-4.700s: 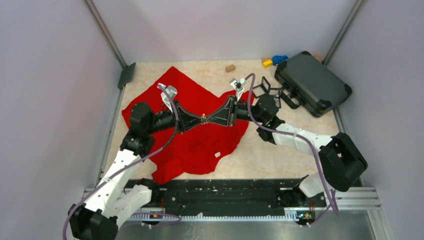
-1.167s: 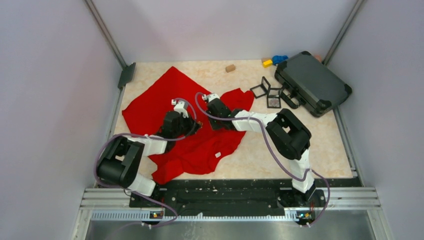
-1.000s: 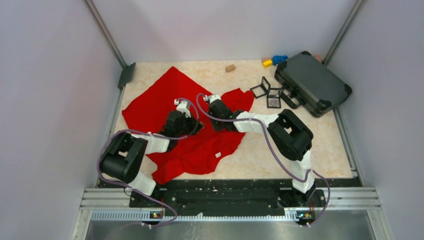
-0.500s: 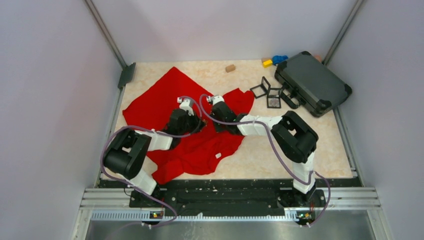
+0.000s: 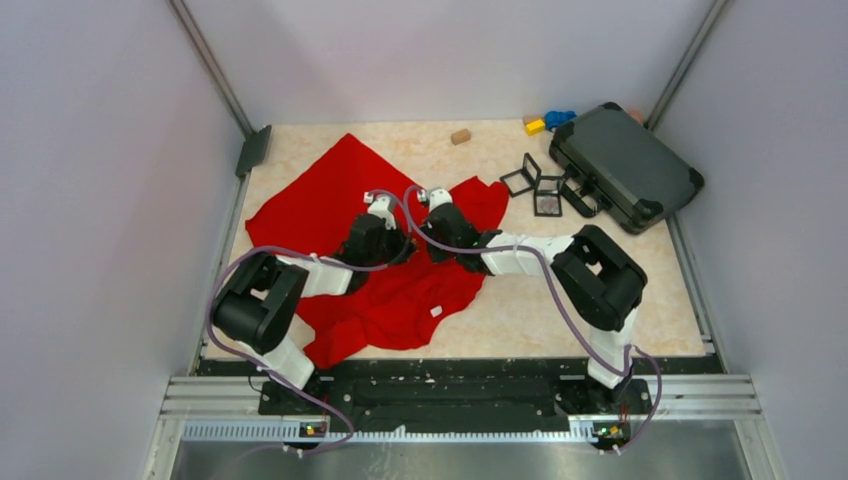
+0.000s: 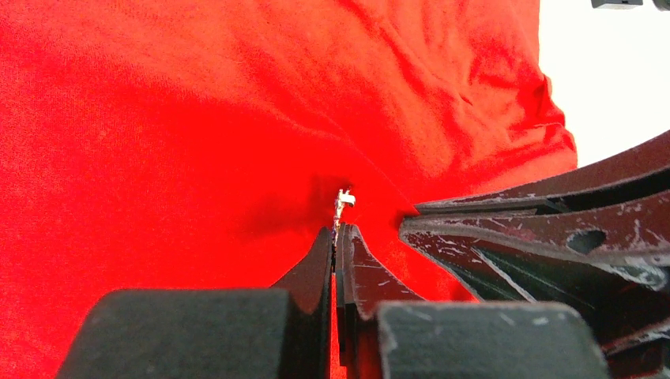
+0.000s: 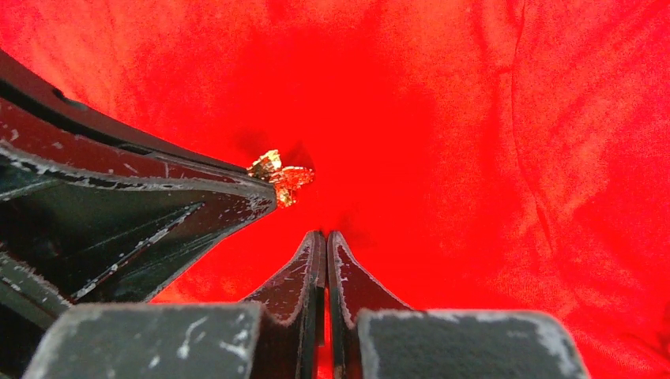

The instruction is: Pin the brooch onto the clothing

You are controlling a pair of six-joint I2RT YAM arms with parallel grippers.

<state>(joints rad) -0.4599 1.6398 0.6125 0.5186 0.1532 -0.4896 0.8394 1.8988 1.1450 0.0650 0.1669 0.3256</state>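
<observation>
Tag: a small white tag [image 5: 436, 310] is seen on the near right part of the red garment [image 5: 300, 205].
Garment: it is spread, crumpled, over the left and middle of the counter [image 5: 560, 310], from the near edge toward the far left corner.
Left jaws: brought in from the left over the middle of the garment and closed on the brooch [image 7: 282, 175], which sticks out beyond the tips, right at the cloth.
Right jaws: brought in from the right and shut tight, with the tips set on the cloth just beside the left ones. Whether a pinch of cloth is held cannot be told.
Far right: a black case [image 5: 625, 165], black frames [image 5: 535, 185] and small blocks [image 5: 550, 122] lie well apart from the work.
Step judged: the pin is being worked into the cloth, and no fastening is shown yet.
Risk, slip: the brooch is held by a thin edge only, so it could be twisted out of the grip if the cloth is pushed against it.
Risk, cloth: if the cloth is not kept taut, the pin could be slid over it rather than through it.
Risk, contact: the two sets of tips are very close, so they could be knocked together.
Left wrist view: only a silvery pin part is shown.
Right wrist view: the gold face is shown.
Top view: the brooch is mostly hidden by the arms, but the whole layout is given.
</observation>
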